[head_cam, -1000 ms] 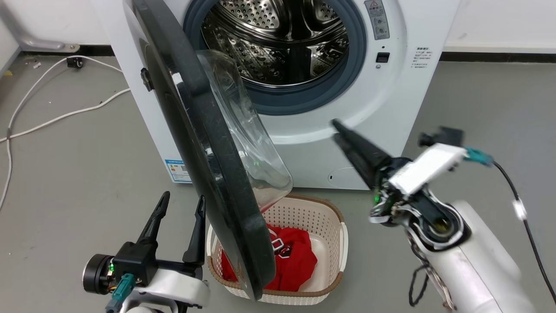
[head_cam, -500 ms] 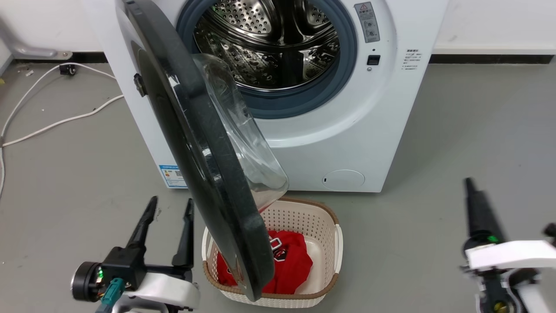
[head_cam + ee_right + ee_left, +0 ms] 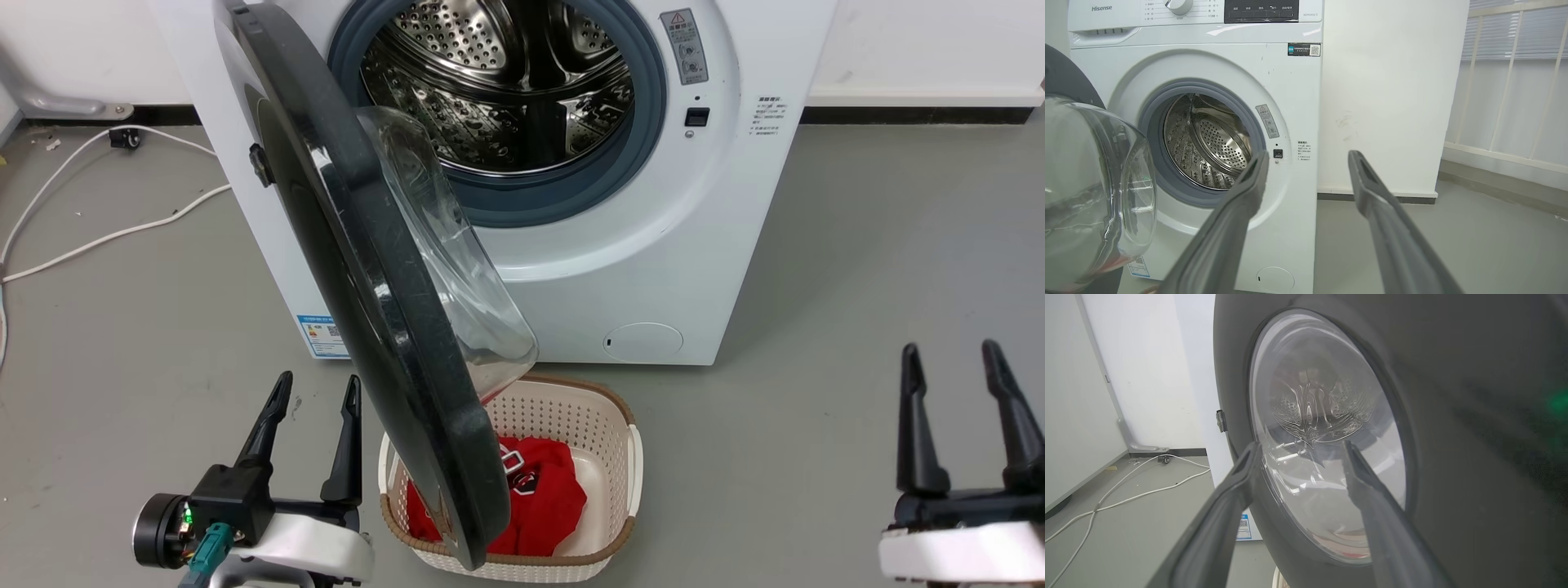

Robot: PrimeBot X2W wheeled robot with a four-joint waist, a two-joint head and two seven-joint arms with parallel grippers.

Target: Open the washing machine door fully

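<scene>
The washing machine door is a large round glossy black disc with a bulging clear glass bowl. It stands swung out roughly square to the white machine front, hinged on the left, and overhangs the basket. My left gripper is open and empty, low at the left, just outside the door's outer face; its fingers point at the glass. My right gripper is open and empty at the lower right, well clear of the machine. The door's glass bowl shows at the left of the right wrist view.
A cream perforated basket with a red garment sits on the grey floor below the door. The steel drum lies open behind a grey rubber ring. White cables trail across the floor at the left.
My right arm has pulled back from the machine front to the lower right, and its gripper now stands open, fingers up. The head camera shifted slightly. The door and left gripper kept their places.
</scene>
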